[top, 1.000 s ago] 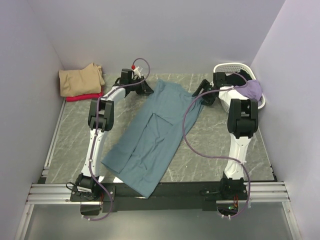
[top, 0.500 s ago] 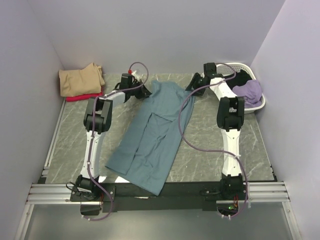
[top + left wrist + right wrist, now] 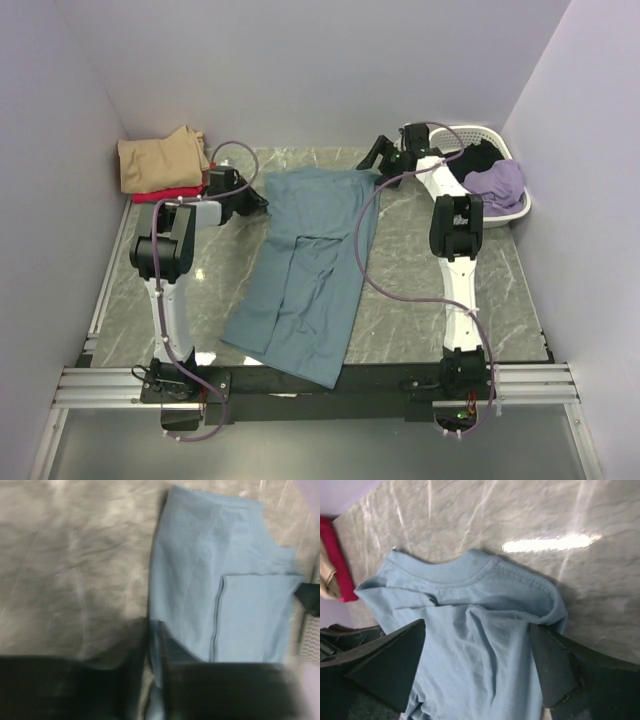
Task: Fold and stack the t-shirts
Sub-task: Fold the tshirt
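Your left jaws pinch the shoulder edge of the large dusty teal-blue cloth t-shirt (image 3: 310,260), likely to keep it flat on the tabletop (image 3: 515,290). Your right jaws hang spread, its collar between them, probably to grab it.

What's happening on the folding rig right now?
Both arms are at the far edge of the teal shirt, laid out on the table. The left gripper looks pinched on one far corner; the right gripper is open over the collar side. Two folded shirts sit far left; other shirts wait in the basket.
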Robot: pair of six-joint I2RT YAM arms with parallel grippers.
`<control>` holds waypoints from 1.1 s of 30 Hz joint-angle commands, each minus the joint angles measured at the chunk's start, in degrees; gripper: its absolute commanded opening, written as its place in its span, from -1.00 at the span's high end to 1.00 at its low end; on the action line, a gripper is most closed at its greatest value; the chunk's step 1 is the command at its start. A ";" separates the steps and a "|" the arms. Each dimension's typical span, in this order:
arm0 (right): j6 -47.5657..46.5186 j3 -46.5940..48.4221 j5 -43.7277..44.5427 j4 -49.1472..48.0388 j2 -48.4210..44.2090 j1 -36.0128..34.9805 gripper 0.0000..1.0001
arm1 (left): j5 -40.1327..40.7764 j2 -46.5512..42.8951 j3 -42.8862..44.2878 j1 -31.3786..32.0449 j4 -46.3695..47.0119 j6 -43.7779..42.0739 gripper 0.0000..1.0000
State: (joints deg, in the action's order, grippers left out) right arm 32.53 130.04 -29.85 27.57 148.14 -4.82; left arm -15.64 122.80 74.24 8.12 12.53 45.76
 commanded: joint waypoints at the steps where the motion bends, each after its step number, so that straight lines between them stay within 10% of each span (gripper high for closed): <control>1: -1.59 -7.15 0.21 -6.73 -8.18 -0.45 -0.95 | 0.71 -1.52 3.87 0.49 -2.07 -3.83 -0.09; 7: -6.34 -20.60 8.47 -11.13 -23.12 1.39 -0.99 | 0.16 -2.82 8.21 0.49 -5.42 -7.43 -0.99; 23: -7.13 -71.36 5.51 -7.27 -58.64 -1.33 -0.99 | 17.90 -45.94 -29.23 11.55 -25.08 -0.24 -0.99; 33: 1.03 -97.68 3.22 -5.87 -83.87 -10.55 -0.96 | 31.81 -65.05 -37.31 24.75 -50.32 22.07 -0.99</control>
State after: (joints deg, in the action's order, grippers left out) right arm 28.77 36.88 -25.15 22.24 71.18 -10.52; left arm 9.80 62.15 39.48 30.94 -26.57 56.60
